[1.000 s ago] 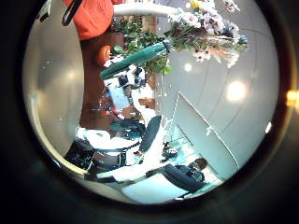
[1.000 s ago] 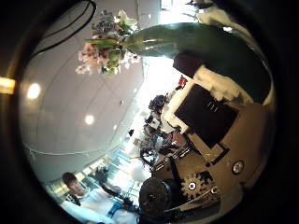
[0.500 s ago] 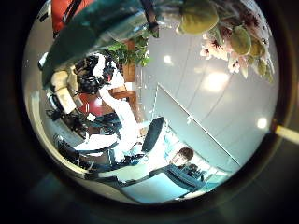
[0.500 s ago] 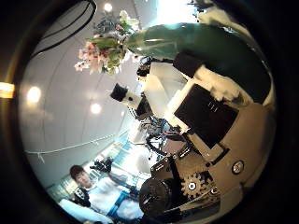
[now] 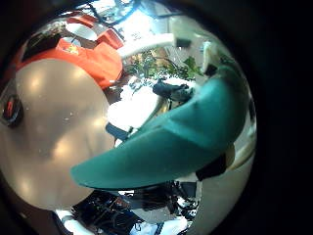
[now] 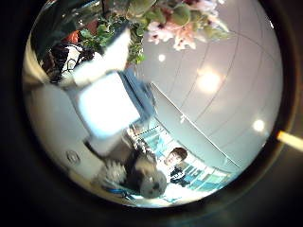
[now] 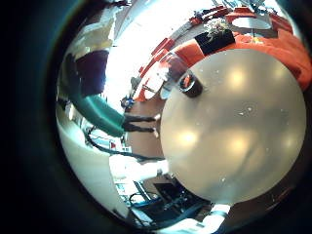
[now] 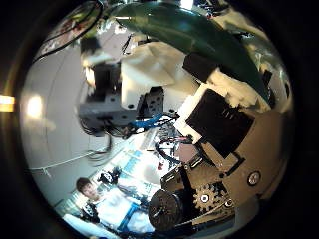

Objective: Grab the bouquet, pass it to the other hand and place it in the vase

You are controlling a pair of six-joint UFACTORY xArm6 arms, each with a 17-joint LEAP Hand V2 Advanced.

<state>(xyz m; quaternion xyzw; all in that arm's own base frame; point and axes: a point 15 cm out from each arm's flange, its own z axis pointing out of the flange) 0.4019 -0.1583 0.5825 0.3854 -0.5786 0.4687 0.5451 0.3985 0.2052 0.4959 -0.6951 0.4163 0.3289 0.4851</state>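
Observation:
The bouquet is held up in the air. Its wrapped stem runs along the fingers of my right hand, which are curled on it. The same wrap crosses the left little finger side view and fills much of it, so it is close to my left palm. The flowers show past the wrap's end. My left hand sits just under the wrap, close to the right hand, with its fingers fairly straight. The right hand looms large in the left thumb side view.
Below both hands lies the round table top, also seen in the left little finger side view. A small round object stands near the table's edge. Cloth-covered furniture lies beyond it.
My left hand has closed in on the bouquet: the wrap and the right hand now fill its views. In the right thumb side view, the left hand has grown from distant to close.

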